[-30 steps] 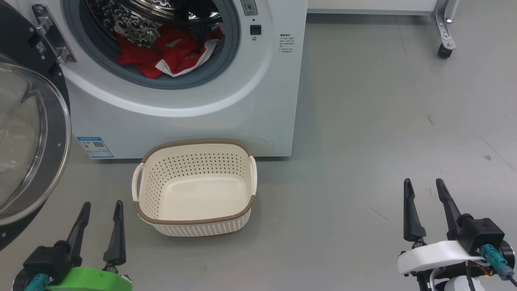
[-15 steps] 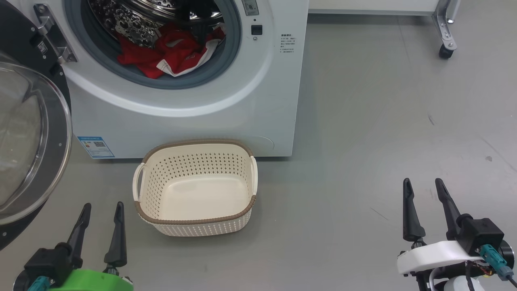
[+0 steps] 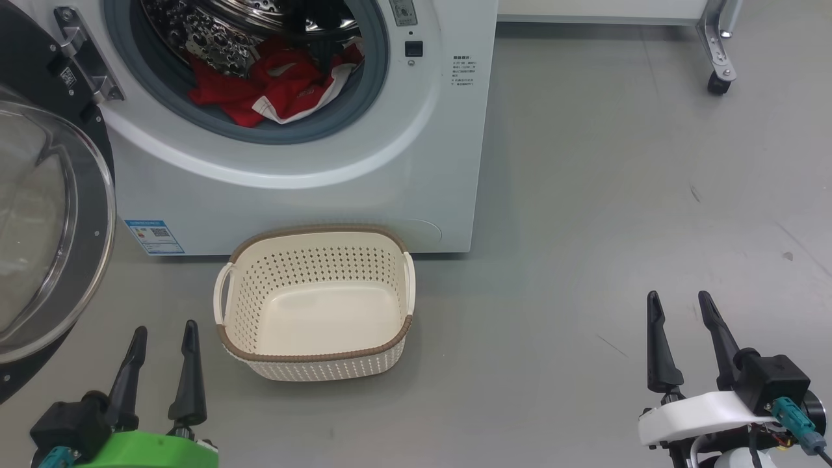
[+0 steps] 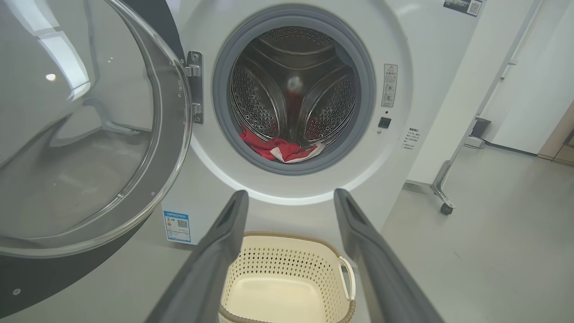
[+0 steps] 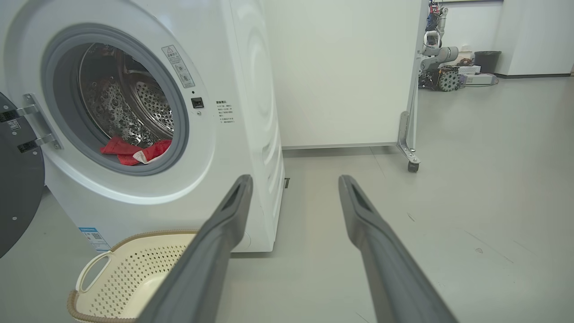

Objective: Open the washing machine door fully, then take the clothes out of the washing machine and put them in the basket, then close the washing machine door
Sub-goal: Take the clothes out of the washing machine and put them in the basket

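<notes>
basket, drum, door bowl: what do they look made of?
Basket: looks like moulded cream plastic, matte, with rows of holes; brown rim looks woven, maybe moulded too. Drum: shiny perforated metal, likely stainless steel, by its mirror glints. Door bowl: clear, glossy, glass or clear plastic; cannot tell which.

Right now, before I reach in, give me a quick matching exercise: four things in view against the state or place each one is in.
Things:
1. door
2. clothes
3. basket
4. left claw

States:
A. empty, standing in front of the washer
B. swung wide open on its hinge
C. open, holding nothing
D. lying inside the washer, not yet taken out

Pairs: 1-B, 2-D, 3-A, 4-C
</notes>
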`<state>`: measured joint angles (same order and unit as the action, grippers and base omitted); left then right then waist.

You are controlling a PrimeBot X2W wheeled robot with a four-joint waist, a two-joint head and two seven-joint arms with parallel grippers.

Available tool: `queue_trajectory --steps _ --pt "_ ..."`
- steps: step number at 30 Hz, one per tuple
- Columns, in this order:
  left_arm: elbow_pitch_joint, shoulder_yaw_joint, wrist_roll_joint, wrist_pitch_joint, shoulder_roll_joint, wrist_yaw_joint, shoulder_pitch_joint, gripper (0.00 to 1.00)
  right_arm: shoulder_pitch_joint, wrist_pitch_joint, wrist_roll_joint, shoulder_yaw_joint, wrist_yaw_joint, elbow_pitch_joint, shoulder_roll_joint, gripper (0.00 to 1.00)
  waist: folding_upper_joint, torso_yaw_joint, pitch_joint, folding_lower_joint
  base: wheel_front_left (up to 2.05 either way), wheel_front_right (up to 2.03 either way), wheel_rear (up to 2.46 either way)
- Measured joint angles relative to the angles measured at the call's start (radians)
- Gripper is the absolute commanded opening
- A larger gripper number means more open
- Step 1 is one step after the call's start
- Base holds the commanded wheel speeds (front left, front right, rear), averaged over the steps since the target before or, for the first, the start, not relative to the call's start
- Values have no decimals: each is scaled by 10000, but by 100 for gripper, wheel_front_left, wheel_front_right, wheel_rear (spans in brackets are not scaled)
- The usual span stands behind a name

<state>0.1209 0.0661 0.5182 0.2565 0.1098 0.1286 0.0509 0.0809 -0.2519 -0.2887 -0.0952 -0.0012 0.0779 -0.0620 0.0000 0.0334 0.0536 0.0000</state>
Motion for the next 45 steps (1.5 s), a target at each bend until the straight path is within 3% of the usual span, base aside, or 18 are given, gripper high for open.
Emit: queue_trajectory --steps 45 --pt "-259 159 -25 0 362 0 165 100 47 0 199 121 180 29 111 100 0 200 68 0 76 -79 2"
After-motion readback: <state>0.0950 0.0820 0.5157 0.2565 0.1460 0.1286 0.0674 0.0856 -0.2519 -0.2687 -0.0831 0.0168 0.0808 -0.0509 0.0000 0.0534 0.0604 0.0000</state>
